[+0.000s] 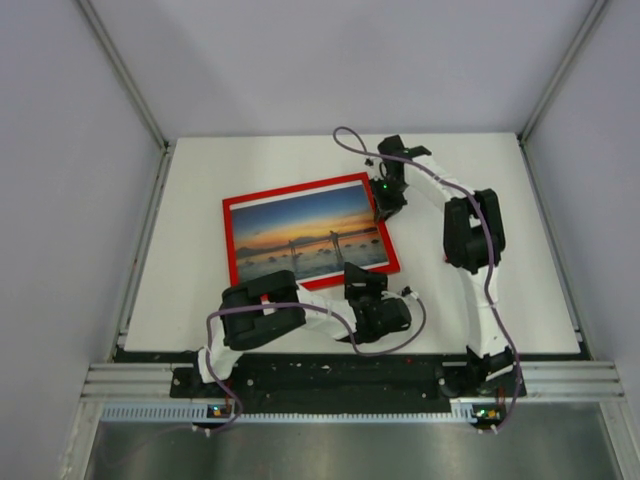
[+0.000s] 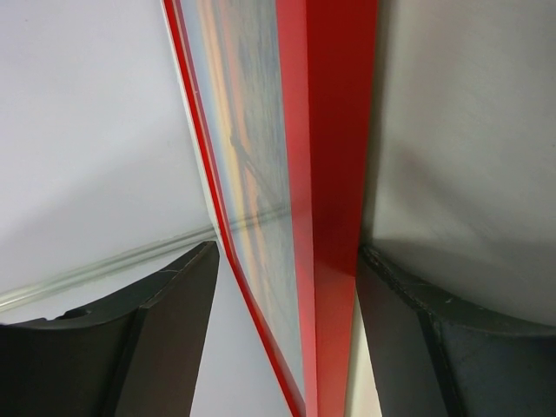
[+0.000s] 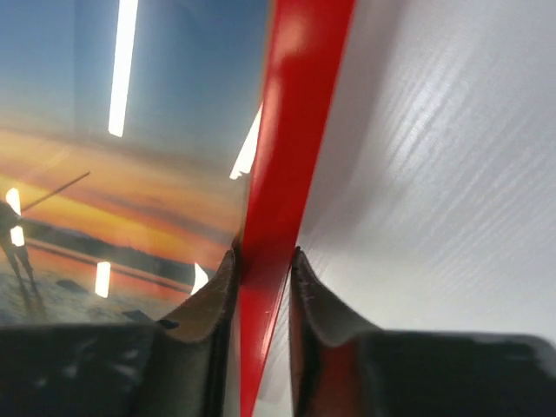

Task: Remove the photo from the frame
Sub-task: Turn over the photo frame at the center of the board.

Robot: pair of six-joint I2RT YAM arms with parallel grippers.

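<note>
The frame (image 1: 292,190) is thin and bright red and lies on the white table (image 1: 200,300), with the photo (image 1: 305,235), a sunset over water, showing inside it. My left gripper (image 1: 362,283) is at the frame's near edge. In the left wrist view its fingers (image 2: 174,330) stand open on either side of the red frame (image 2: 339,174) and the photo (image 2: 252,156); the left finger is clear of them. My right gripper (image 1: 385,205) is at the frame's right edge. In the right wrist view the right gripper (image 3: 264,254) pinches the red rim (image 3: 300,104) beside the photo (image 3: 130,182).
Grey enclosure walls (image 1: 70,200) rise on the left, back and right of the table. A metal rail (image 1: 330,380) carrying both arm bases runs along the near edge. A purple cable (image 1: 350,140) loops over the right arm, and another (image 1: 300,308) trails over the left arm.
</note>
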